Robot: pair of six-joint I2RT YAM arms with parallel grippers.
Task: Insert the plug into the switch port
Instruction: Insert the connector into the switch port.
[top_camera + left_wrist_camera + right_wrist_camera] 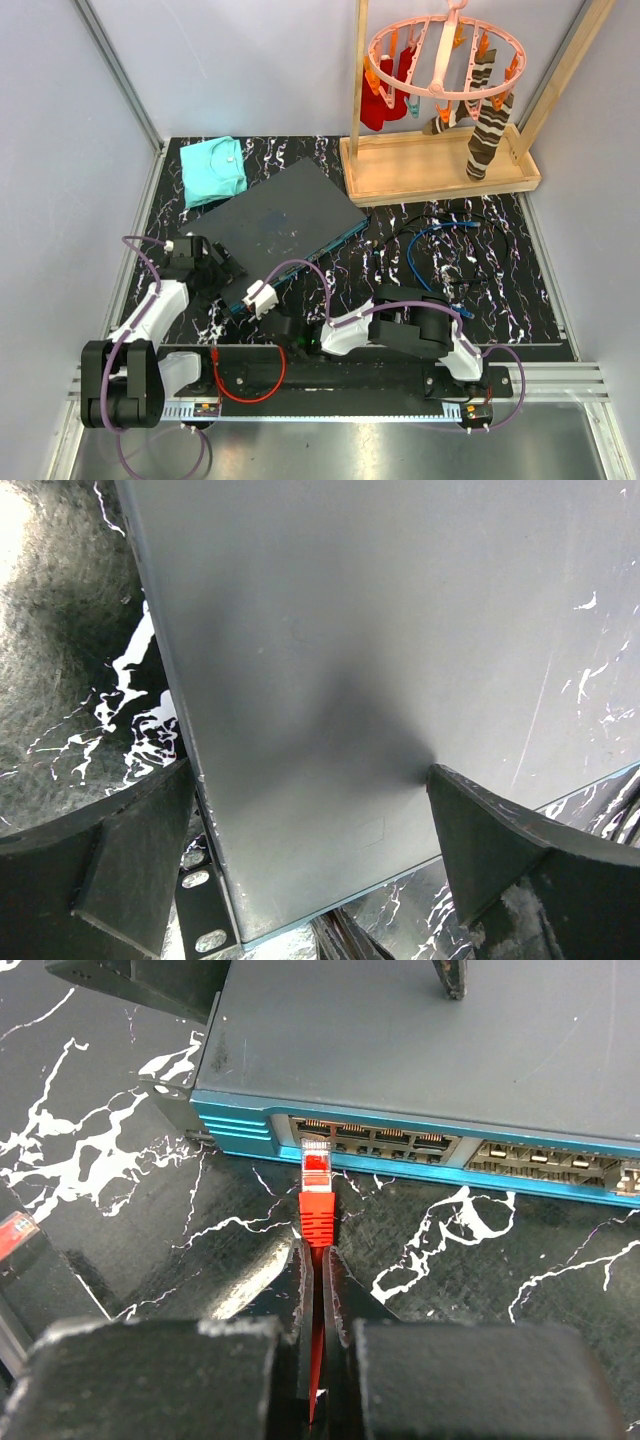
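Note:
The switch point(285, 215) is a flat dark grey box lying askew on the black marbled table, its teal front edge point(420, 1145) with a row of sockets facing my arms. My right gripper point(318, 1250) is shut on the red plug point(317, 1205) just behind its boot. The plug's clear tip sits at the mouth of the leftmost socket point(316, 1130); I cannot tell whether it has gone in. My left gripper point(310, 770) is open and straddles the switch's near left corner point(300, 810). One of its fingers point(510, 850) rests on the top and the other point(100, 870) is beside the side wall.
A folded teal cloth point(213, 168) lies behind the switch at the back left. A wooden stand point(440, 165) with a hanger of socks fills the back right. A blue cable point(430, 240) and black cables point(470, 270) lie right of the switch. The red cable point(250, 385) loops over the base rail.

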